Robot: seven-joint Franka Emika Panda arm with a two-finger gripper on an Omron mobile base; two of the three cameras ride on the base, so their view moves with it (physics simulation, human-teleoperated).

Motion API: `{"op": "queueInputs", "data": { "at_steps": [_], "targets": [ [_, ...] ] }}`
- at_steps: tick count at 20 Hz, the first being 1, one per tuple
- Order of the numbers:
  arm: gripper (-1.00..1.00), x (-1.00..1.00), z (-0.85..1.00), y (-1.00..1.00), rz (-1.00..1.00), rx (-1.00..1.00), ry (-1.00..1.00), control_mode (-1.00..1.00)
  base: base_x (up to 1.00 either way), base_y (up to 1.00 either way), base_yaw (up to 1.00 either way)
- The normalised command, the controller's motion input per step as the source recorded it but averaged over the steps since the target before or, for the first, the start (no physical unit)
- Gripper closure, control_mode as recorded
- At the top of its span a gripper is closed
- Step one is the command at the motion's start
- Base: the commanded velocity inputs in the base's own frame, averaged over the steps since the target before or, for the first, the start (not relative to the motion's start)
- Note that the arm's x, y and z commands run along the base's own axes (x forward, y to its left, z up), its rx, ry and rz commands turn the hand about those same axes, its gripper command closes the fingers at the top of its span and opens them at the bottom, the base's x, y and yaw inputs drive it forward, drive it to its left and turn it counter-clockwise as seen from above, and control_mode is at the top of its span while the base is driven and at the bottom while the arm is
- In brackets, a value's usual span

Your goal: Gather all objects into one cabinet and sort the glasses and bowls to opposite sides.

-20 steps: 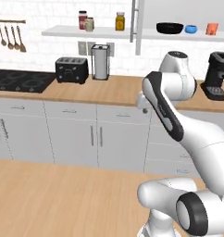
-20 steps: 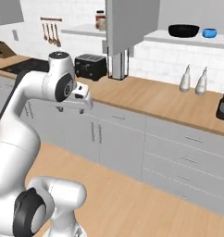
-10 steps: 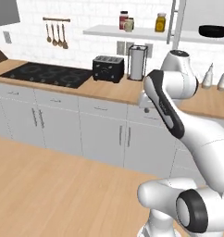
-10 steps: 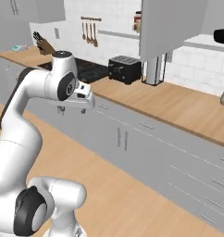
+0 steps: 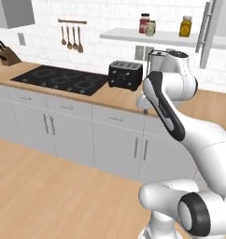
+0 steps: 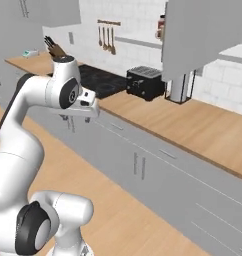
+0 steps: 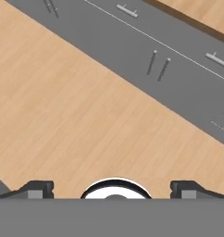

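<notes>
My gripper (image 7: 113, 190) points down at the wooden floor in front of the base cabinets. Its jaws stand wide open, with nothing between the fingertips (image 7: 38, 189). In the right base view the gripper (image 6: 71, 116) hangs from the folded arm, held close to the robot's body. The cabinet's tall grey door (image 6: 203, 35) stands open above the counter. From the left base view, that door (image 5: 216, 28) shows its long vertical bar handle at the top right. The glasses and the bowls are out of view, except for the edge of the black bowl.
A black toaster (image 5: 125, 74) sits on the wooden counter (image 6: 193, 125) beside the black hob (image 5: 59, 79). A knife block (image 5: 6, 56) stands far left. Jars (image 5: 185, 25) stand on the wall shelf. Grey drawer fronts (image 6: 158, 170) run below the counter.
The whole scene has slid to the right in both base views, so the camera has moved. The black bowl has nearly left the frame. Arm and open jaws keep the same pose.
</notes>
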Motion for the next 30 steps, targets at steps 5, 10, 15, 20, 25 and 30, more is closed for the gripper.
{"op": "queueInputs", "data": {
  "at_steps": [5, 10, 15, 20, 25, 30],
  "targets": [
    [-1.00, 0.00, 0.00, 0.00, 0.00, 0.00, 0.00, 1.00, 1.00, 0.28, 0.02],
    [-1.00, 0.00, 0.00, 0.00, 0.00, 0.00, 0.00, 1.00, 1.00, 0.28, -0.01],
    [-1.00, 0.00, 0.00, 0.00, 0.00, 0.00, 0.00, 1.00, 1.00, 0.46, -0.13],
    [-1.00, 0.00, 0.00, 0.00, 0.00, 0.00, 0.00, 1.00, 1.00, 0.16, -0.37],
    [-1.00, 0.00, 0.00, 0.00, 0.00, 0.00, 0.00, 1.00, 0.82, -0.04, -0.52],
    [-1.00, 0.00, 0.00, 0.00, 0.00, 0.00, 0.00, 1.00, 0.44, -0.13, -0.54]
  ]
}}
